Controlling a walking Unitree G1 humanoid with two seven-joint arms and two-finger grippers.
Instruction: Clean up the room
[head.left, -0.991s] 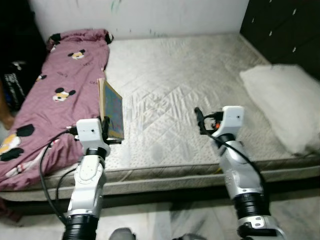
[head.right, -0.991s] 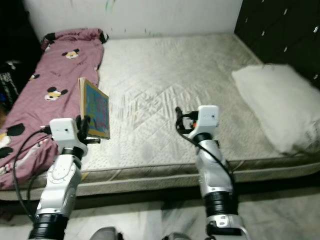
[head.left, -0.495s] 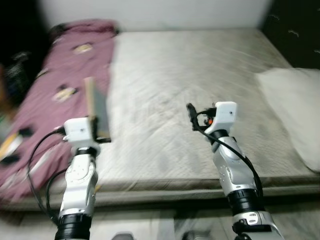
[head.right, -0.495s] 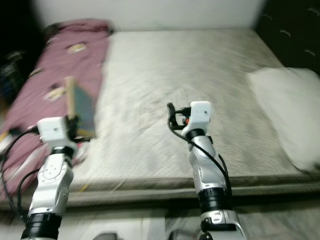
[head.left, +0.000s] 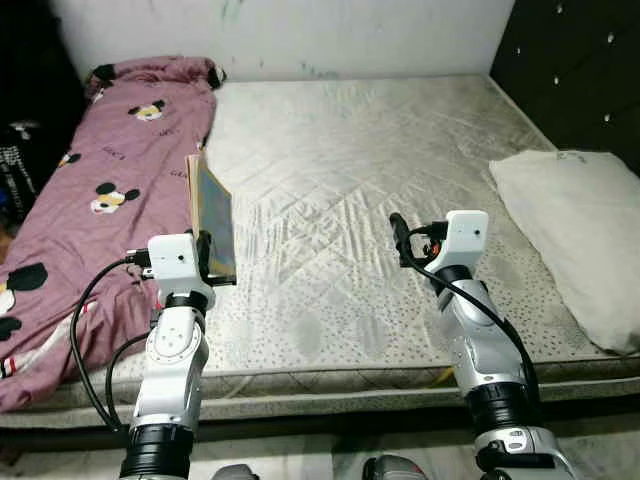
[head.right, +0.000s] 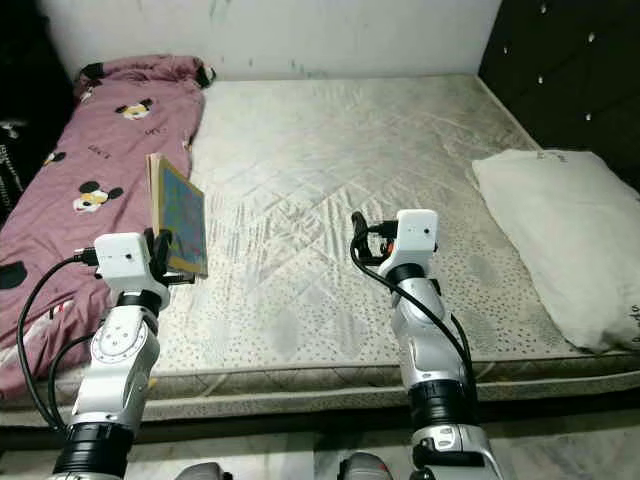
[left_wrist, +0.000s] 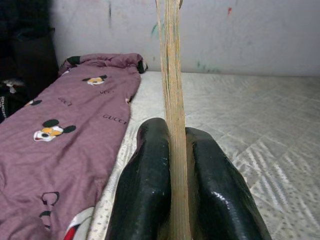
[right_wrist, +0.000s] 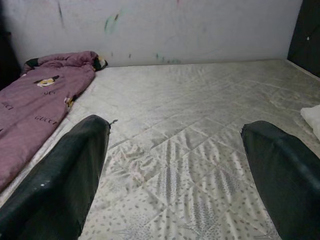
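the left hand (left_wrist: 172, 200) is clamped on a thin book (head.left: 212, 215), held upright over the bed (head.left: 400, 150) edge beside the pink blanket (head.left: 110, 170), the right hand (right_wrist: 175, 165) spread and holding nothing, so tidying seems barely begun: book unplaced, blanket and pillow (head.left: 575, 230) remaining.

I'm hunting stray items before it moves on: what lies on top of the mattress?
On the mattress lie a maroon cartoon-print blanket and a white pillow. The left gripper holds a thin book above it. Anything beneath blanket or pillow is hidden.
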